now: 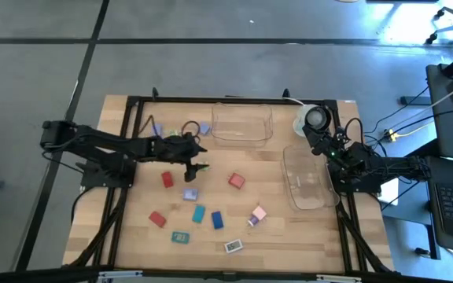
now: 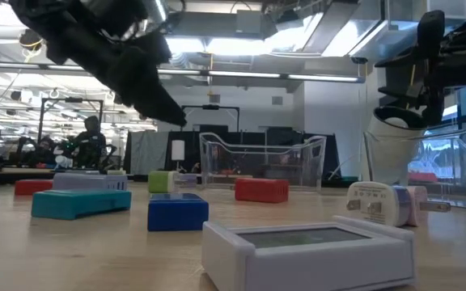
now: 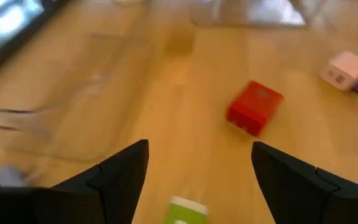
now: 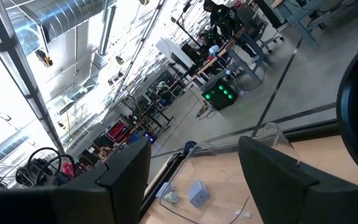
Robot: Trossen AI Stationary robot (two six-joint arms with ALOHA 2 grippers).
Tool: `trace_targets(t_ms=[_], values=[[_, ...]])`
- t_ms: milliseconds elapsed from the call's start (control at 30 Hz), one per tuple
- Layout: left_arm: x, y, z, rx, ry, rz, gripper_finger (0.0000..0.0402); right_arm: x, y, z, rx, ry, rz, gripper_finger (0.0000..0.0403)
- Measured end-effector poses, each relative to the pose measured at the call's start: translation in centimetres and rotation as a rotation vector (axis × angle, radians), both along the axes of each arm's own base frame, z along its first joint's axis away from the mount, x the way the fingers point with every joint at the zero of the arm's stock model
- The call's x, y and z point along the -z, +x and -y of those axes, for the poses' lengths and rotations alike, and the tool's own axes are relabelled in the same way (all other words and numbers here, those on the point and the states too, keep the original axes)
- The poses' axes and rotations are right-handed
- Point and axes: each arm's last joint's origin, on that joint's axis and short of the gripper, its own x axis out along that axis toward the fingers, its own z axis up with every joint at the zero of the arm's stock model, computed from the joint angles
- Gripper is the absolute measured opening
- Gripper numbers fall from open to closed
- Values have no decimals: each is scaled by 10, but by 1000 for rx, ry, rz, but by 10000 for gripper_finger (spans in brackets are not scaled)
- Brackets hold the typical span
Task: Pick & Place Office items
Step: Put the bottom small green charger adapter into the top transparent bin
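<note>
The office items lie scattered on the wooden table: red blocks, a blue block, teal pieces, a pink-and-lavender plug, a white piece and a green piece. My left gripper hangs open over the table's middle, slanting down. In its wrist view the green piece lies below the gap between its fingers, and a red block lies ahead. My right gripper waits open at the table's right edge, holding nothing.
One clear tub stands at the table's far side and a second lies at the right. A round white-and-black object stands at the far right corner. Lavender pieces lie left of the far tub.
</note>
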Motion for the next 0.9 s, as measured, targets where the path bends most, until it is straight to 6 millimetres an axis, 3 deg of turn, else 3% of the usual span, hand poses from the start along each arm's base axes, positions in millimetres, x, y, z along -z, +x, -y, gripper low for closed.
trace_targets(t_ms=[300,900], values=[[27,21,1,124,2,-103,281,1,0,0,0,0,-10,246],[65,16,-14,163,65,-346,281,1,0,0,-1,-1,-13,246]])
